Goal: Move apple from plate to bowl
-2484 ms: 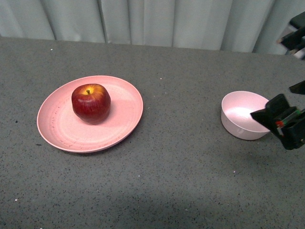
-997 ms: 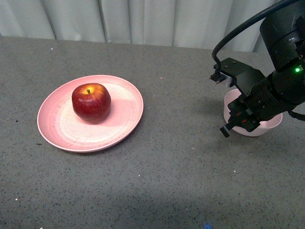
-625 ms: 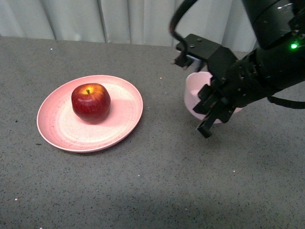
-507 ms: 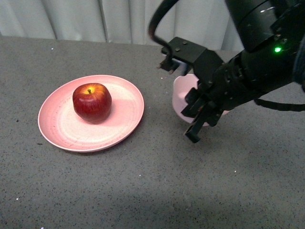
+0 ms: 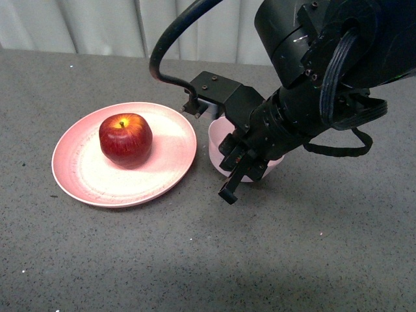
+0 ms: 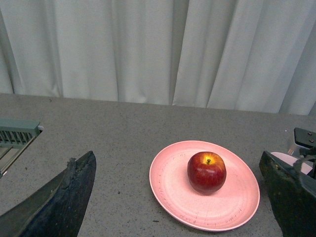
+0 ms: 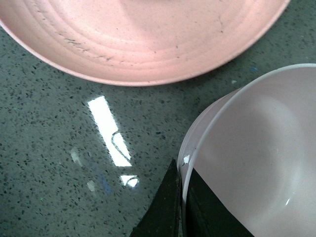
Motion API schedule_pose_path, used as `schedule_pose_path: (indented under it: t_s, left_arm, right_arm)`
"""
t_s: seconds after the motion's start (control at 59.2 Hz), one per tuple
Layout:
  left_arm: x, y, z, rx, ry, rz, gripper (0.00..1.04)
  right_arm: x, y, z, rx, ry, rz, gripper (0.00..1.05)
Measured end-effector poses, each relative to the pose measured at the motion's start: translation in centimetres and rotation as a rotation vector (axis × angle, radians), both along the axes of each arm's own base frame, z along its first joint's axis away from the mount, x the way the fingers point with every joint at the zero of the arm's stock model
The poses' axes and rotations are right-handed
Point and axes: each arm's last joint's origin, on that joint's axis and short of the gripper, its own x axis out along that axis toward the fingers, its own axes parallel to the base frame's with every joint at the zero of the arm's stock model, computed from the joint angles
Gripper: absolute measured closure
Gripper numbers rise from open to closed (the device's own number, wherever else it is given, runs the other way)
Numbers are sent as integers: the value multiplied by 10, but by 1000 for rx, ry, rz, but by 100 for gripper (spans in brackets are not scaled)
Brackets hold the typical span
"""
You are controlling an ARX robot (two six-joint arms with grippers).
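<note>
Front: apple point(image 5: 125, 138) on plate point(image 5: 71, 179). Bowl point(image 5: 220, 138) sits just beside the plate's right rim, mostly hidden behind the right gripper point(image 5: 237, 170).

Left wrist: left gripper point(image 6: 177, 155) has its fingers spread wide, with the apple and plate ahead of it.

Right wrist: right gripper clamped on the bowl's rim, one finger inside and one outside. A narrow strip of table point(image 7: 59, 148) separates bowl and plate, so they are not touching.

Grey speckled tabletop point(image 5: 97, 260) carries the plate point(image 5: 91, 185) and, seemingly, the bowl point(image 5: 218, 146).
</note>
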Motion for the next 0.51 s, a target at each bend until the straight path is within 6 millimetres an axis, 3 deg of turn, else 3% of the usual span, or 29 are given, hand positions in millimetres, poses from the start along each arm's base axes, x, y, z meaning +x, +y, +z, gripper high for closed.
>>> schedule_pose_path:
  t_s: [0.304, 0.507]
  left_arm:
    - [0, 0, 0, 0, 0, 0, 7]
    - [0, 0, 0, 0, 0, 0, 7]
  right_arm:
    - [-1, 9, -5, 5, 21, -11, 104]
    - [0, 8, -5, 27, 7, -30, 73]
